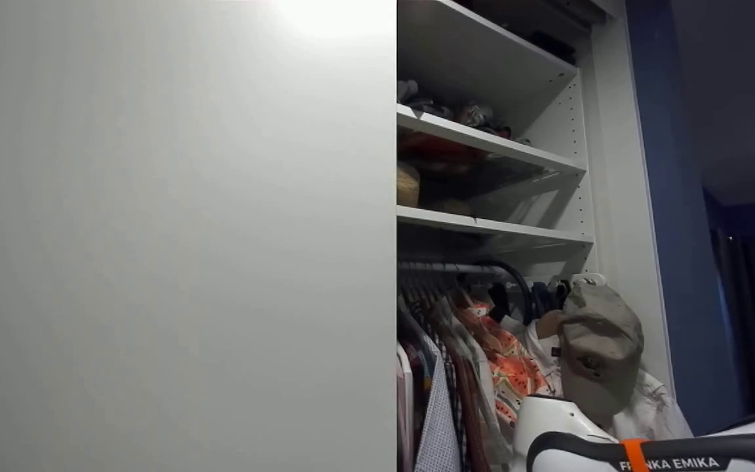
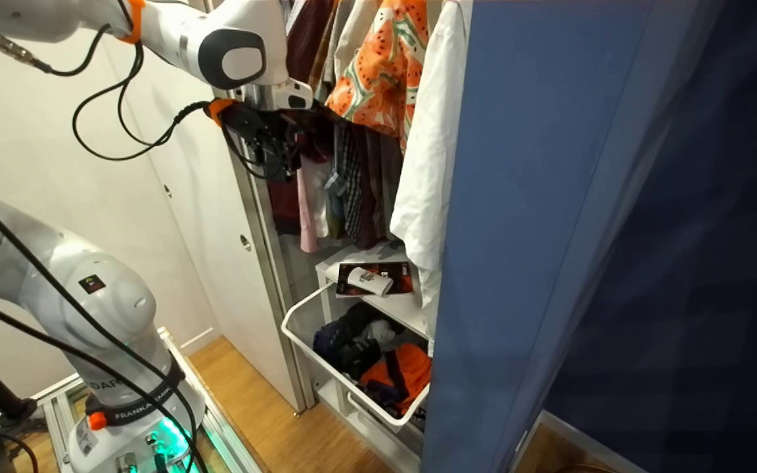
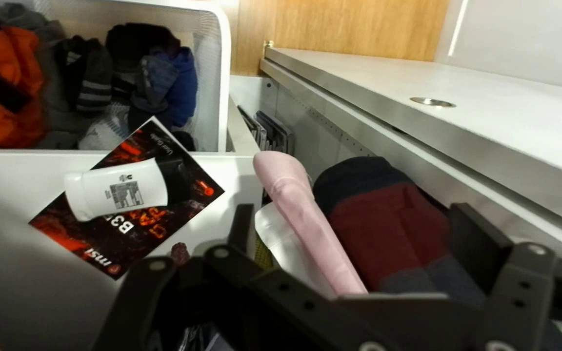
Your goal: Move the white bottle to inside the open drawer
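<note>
One smooth white bottle (image 3: 117, 190) lying on a booklet (image 3: 132, 236), wrist-view left!
Mesh drawer (image 3: 224, 92) upper left; gripper (image 3: 361, 234) below, jaws gaping.

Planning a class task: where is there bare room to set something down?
In the wrist view, the shelf is bare left of the white bottle and MSI user guide, with a sliver between guide and pink sleeve. The mesh drawer is crowded with clothes.

Looks like a home, closet (image 1: 617, 164) area: shirts (image 2: 378, 79) on a rail (image 1: 440, 267), cap (image 1: 600, 347) beside them, loaded shelves (image 1: 502, 227) above, drawer (image 3: 223, 73) of clothes (image 3: 12, 63), white door (image 2: 221, 263), wood floor (image 2: 267, 420).
</note>
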